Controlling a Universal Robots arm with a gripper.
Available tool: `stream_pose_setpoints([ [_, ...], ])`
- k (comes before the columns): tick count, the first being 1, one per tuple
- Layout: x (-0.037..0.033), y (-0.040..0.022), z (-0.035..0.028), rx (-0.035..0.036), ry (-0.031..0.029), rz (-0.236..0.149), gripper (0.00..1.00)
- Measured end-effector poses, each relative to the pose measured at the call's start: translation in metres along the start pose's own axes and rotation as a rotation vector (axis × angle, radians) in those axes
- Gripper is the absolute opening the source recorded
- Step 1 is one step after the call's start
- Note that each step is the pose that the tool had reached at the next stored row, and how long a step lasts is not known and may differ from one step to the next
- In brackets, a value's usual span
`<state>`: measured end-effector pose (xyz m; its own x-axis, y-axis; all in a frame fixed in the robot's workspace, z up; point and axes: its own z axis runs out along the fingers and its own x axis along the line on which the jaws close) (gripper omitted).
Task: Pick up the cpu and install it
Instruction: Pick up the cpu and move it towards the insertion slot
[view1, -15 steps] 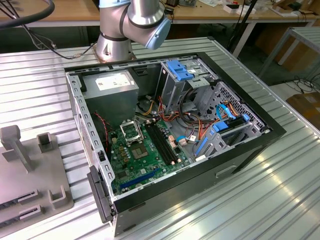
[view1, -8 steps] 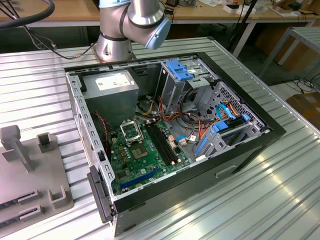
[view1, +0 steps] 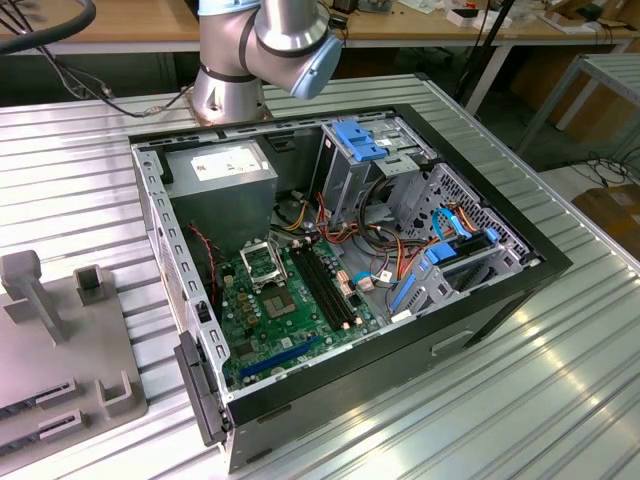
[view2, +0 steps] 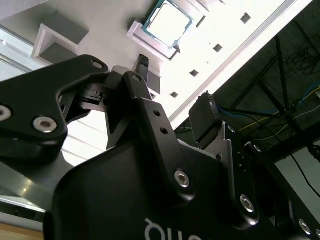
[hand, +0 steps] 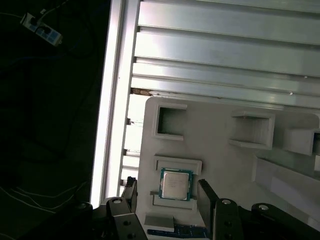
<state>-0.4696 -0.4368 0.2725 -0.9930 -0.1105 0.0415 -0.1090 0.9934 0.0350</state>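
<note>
Jaws apart, nothing held. In the first wrist view my two fingers (hand: 206, 196) stand one on each side of the cpu (hand: 175, 184), not touching it. The cpu lies flat, metal top up, in a square pocket with a raised rim on the grey tray (hand: 220, 165). The second wrist view shows the same chip sitting beyond my fingertips, apart from them. The tray has more square pockets (hand: 170, 122) farther along and sits on the ribbed metal desk (hand: 225, 55), close to the desk's edge. In the exterior view the tray is at the exterior view's left, just beside the open computer case (view1: 480, 320) on the same desk. Inside the case are the green motherboard (view1: 300, 310), the black socket (view1: 262, 262) with its metal frame, the long memory slots (view1: 330, 285) beside it and the grey power-supply box (view1: 225, 180) behind. My arm base (view1: 230, 80) stands at the far side of the case. The cpu is not yet in the socket, well apart from it.
</note>
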Motion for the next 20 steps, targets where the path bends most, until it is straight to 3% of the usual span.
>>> stream_pose_setpoints([
  [3, 0.0006, -0.0007, 0.0020, 0.0003, -0.0032, 0.000, 0.60],
  [11, 0.0014, -0.0105, 0.0083, 0.0001, -0.0034, 0.007, 0.60],
  [16, -0.0029, -0.0121, 0.0149, 0.0001, -0.0035, 0.008, 0.60],
  [20, -0.0036, -0.0122, 0.0156, 0.0002, -0.0033, 0.008, 0.60],
])
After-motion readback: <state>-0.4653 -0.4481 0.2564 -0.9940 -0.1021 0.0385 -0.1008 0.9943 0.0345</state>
